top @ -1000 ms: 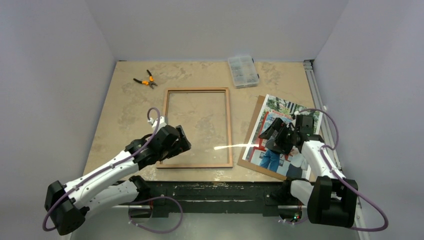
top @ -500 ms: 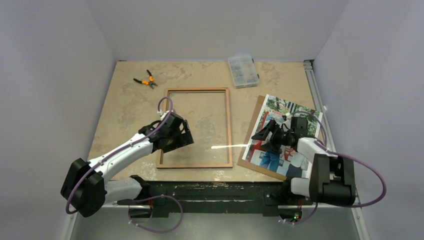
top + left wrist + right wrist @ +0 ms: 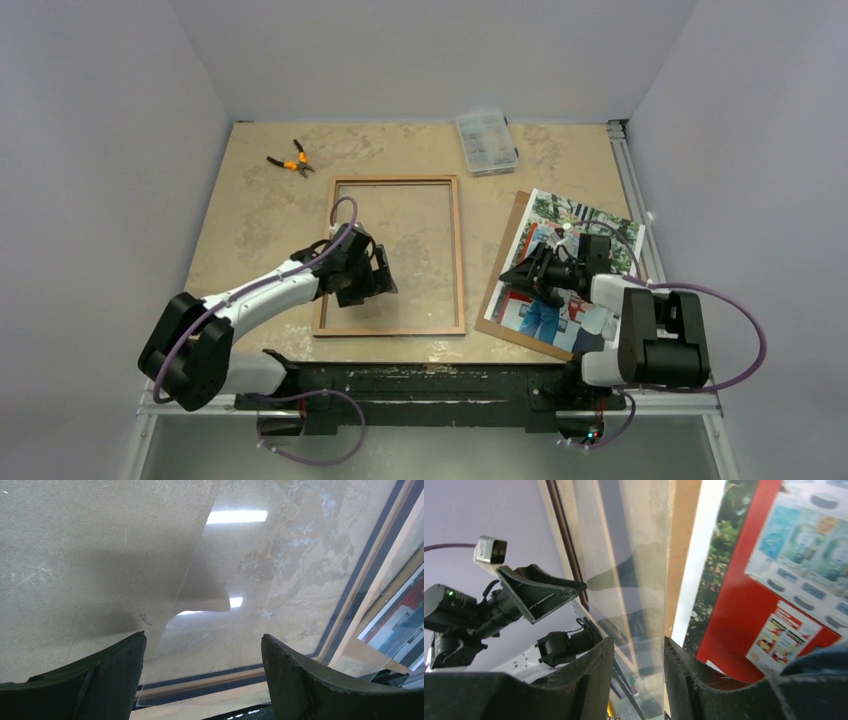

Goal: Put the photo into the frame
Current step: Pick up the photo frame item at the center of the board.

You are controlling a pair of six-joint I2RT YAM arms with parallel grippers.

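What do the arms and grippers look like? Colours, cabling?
Left arm and right arm: white links, black joint housings. A purple cable loops along each. Left gripper and right gripper are black, with dark, rough-textured fingers.

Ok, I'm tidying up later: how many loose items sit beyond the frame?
2, both past the frame: orange-handled pliers off its far left corner, a clear compartment box off its far right. None looks hidden.

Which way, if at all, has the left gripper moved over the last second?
Yes. The left gripper moved right, from over the left rail of the frame to inside its opening; the frame itself stayed put.
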